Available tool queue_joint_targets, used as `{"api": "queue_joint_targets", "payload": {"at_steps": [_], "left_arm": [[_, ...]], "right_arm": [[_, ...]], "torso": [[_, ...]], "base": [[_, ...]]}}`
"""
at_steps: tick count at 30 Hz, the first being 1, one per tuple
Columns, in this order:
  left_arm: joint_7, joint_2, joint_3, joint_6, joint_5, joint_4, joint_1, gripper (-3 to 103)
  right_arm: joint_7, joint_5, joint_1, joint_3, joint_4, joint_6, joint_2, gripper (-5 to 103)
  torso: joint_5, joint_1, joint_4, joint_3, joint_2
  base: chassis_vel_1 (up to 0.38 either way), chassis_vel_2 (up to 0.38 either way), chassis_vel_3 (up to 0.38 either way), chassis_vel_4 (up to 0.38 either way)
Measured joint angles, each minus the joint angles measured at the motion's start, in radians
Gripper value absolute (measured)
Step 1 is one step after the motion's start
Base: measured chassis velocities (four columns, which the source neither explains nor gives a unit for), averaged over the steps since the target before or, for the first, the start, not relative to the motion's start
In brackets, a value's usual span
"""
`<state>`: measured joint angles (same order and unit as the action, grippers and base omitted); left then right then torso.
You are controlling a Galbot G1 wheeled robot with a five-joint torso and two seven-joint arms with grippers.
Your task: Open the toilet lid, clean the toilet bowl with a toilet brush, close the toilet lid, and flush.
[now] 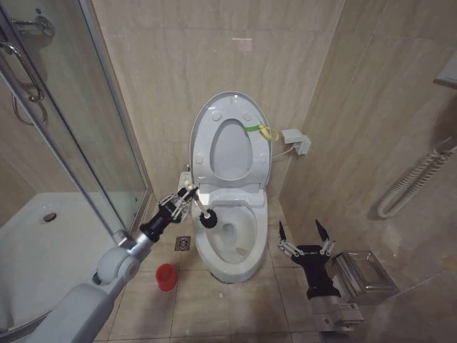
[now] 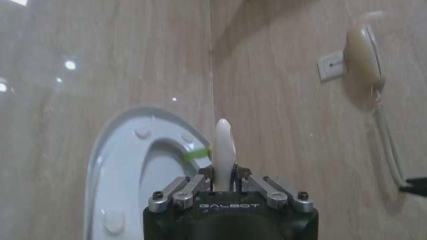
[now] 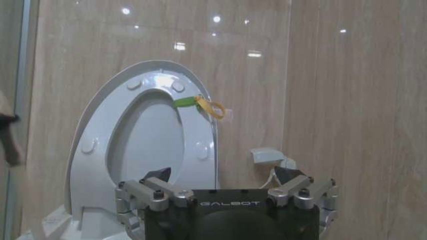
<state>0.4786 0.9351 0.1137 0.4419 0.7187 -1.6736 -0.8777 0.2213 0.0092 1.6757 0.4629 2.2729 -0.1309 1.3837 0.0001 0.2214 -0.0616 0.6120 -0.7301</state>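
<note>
Gripping toilet brush (image 1: 202,211) over toilet bowl (image 1: 235,246): left pincer (image 1: 187,194) | right pincer (image 1: 304,235) apart

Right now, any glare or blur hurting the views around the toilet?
Head view: even light, brush and bowl crisp. Left wrist view: bright spots on the wall tile, brush handle soft and washed out up close. Right wrist view: ceiling-light reflections on the tile, a glare patch on the raised lid.

A bathroom: beige tiled walls (image 1: 164,64), glass shower door (image 1: 64,121), toilet bowl (image 1: 232,246).

"GALBOT" is printed on both gripper bodies.
</note>
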Motion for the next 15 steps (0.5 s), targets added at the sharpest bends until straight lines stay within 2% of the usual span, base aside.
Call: {"api": "queue_joint_targets", "payload": {"at_steps": [6,8,15], "left_arm": [[-0.017,0.037,-0.103,-0.001,0.001,0.109,0.106,20],[-0.019,0.073,-0.149,0.005,0.005,0.183,0.165,20],[-0.015,0.147,-0.208,0.024,-0.003,0.306,0.243,20]], "right_arm": [[0.0,0.0,0.0,0.0,0.0,0.0,0.0,100],[0.0,0.0,0.0,0.0,0.0,0.0,0.0,100],[0.0,0.0,0.0,0.0,0.0,0.0,0.0,100]], "torso": [[-0.0001,0.0,0.0,0.0,0.0],[0.0,0.0,-0.0002,0.0,0.0],[0.0,0.0,-0.0001,0.0,0.0]], "base": [[0.0,0.0,0.0,0.0],[0.0,0.0,0.0,0.0],[0.0,0.0,0.0,0.0]]}}
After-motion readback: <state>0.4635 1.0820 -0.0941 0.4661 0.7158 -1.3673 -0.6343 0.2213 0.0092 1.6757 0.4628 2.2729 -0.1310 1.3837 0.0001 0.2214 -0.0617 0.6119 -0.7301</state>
